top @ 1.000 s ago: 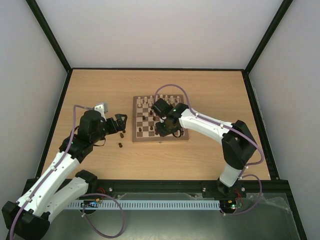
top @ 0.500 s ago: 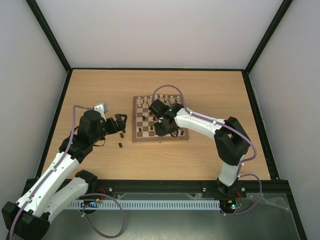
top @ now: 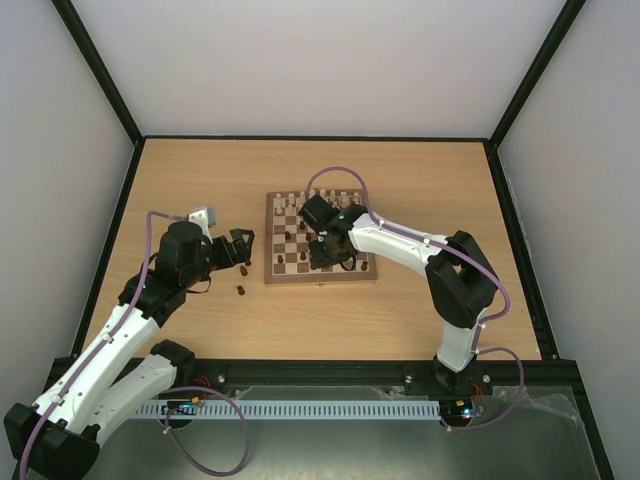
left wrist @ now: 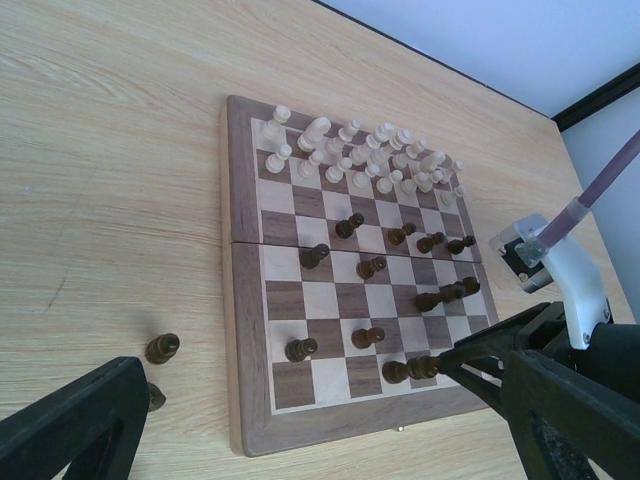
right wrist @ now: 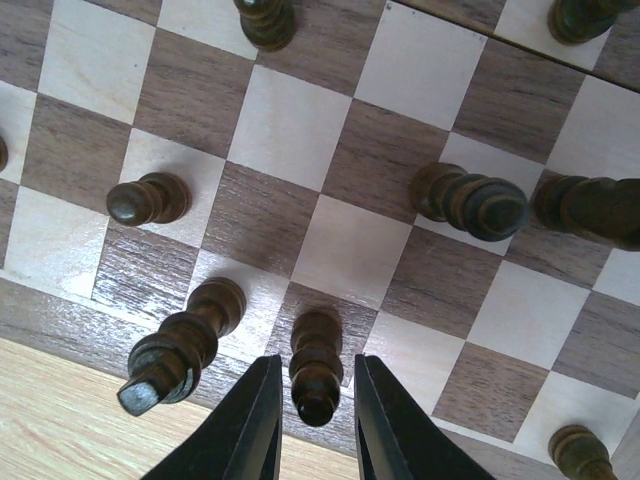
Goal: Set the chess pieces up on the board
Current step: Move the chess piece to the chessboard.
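The desk (left wrist: 100, 150) is pale, matt wood with fine grain. The board (left wrist: 243, 330) is smooth, satin-finished wood. Dark chess pieces (right wrist: 150, 198) are glossy turned wood; cream pieces (left wrist: 360, 150) at its twelve o'clock edge look matt. The right claw (right wrist: 317, 365) is matt black plastic

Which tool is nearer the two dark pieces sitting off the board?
Left. The left tool hovers beside the off-board dark pieces; the right tool is over the board at its near edge.

2 white arms (top: 110, 345), black claws (top: 243, 252) (right wrist: 315, 425), purple cables (top: 335, 172).
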Robot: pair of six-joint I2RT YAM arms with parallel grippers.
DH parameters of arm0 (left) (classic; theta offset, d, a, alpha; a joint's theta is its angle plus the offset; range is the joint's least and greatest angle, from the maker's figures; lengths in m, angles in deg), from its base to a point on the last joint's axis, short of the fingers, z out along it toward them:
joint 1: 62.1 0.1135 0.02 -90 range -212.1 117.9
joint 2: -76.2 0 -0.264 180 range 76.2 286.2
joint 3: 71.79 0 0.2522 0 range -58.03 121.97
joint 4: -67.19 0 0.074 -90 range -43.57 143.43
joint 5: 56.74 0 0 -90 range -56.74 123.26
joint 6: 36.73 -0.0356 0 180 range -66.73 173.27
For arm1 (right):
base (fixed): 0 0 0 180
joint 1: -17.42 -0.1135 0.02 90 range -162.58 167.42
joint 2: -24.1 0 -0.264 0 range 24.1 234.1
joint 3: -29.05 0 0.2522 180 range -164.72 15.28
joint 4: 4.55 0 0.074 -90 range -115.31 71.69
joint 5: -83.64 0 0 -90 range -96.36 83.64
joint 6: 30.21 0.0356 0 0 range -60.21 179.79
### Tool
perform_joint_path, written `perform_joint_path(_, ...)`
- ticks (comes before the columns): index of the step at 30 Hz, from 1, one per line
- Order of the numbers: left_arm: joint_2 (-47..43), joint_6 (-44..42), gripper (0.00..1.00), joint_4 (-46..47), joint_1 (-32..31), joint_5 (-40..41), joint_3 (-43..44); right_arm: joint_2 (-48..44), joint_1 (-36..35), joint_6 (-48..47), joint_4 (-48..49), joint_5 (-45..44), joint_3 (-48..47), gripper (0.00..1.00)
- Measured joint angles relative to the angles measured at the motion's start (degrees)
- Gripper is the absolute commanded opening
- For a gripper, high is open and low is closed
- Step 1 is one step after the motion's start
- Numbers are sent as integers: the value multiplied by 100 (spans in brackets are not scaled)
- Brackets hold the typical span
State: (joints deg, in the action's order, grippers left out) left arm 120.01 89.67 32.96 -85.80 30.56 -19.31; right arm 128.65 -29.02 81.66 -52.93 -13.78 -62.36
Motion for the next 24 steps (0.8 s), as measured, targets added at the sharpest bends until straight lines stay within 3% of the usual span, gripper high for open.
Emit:
perform_joint_path(10, 7, 2, 99, 0, 0, 0, -17, 48, 46, -24, 31, -4, 2, 12)
perform_joint_path(24, 85, 4, 99, 48, 0, -7, -55, -66, 52, -28, -13, -170, 114, 11)
